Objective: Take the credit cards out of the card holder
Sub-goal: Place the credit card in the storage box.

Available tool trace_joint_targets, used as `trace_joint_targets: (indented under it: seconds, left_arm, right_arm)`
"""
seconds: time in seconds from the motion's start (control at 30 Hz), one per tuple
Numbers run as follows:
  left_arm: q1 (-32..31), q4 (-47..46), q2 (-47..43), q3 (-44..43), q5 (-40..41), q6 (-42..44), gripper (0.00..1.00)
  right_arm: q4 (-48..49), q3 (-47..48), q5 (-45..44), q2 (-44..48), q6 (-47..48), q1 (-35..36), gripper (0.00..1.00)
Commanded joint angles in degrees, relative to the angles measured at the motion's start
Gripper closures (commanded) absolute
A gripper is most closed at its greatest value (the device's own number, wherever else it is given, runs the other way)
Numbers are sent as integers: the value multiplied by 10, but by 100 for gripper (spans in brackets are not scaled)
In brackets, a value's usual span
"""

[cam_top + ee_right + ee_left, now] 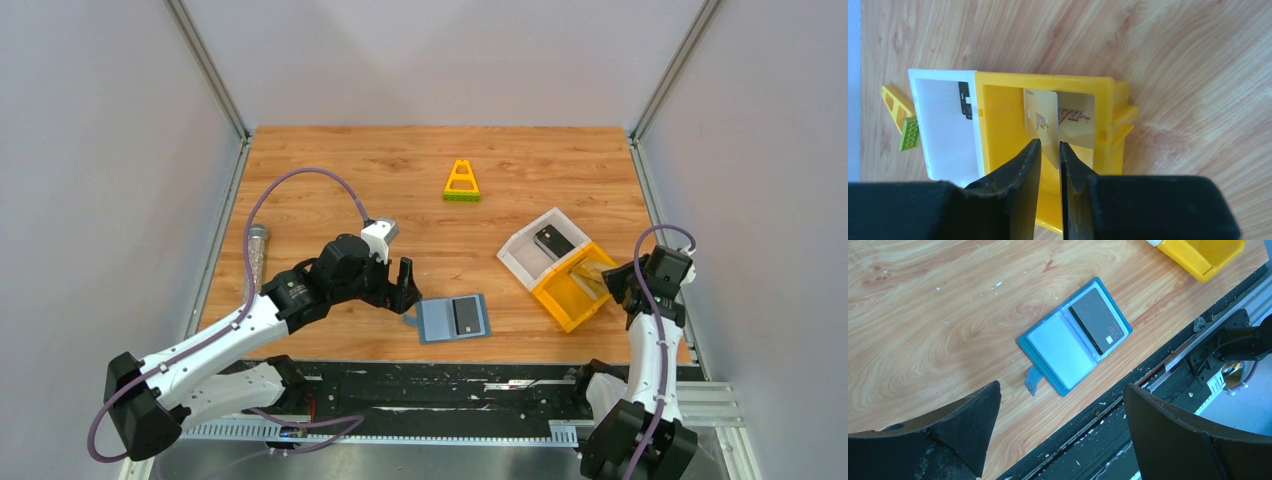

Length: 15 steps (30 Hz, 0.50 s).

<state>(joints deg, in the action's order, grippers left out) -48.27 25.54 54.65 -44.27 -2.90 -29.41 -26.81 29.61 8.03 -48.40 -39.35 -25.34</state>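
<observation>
Right wrist — gold card (1042,131) clamped between jaws

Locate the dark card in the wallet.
Top view: the dark card sits in the right panel of the blue wallet by the near edge of the table, right of the left gripper and left of the yellow bin.

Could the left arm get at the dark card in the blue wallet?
Probably yes: the left end effector hangs open beside the open card holder, and nothing covers the dark card.
</observation>
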Motion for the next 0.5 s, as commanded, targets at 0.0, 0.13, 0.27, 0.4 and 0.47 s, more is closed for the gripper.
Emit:
trace_joint_targets:
  seconds: [0.0, 0.13, 0.27, 0.4, 0.47]
  left_arm:
    - [1, -11, -11, -1, 8, 5, 0]
    - [1, -10, -14, 3, 9, 8, 0]
    - [1, -11, -24, 13, 12, 9, 0]
    - [1, -6, -23, 26, 35, -1, 0]
    - [2, -8, -13, 34, 41, -8, 0]
  right_arm:
    - [8, -1, -26, -12, -17, -13, 78]
    - [-1, 7, -40, -20, -25, -16, 77]
    - [-9, 20, -56, -20, -28, -16, 77]
    - [-28, 46, -65, -18, -29, -16, 76]
    - [-37, 62, -56, -13, -23, -16, 75]
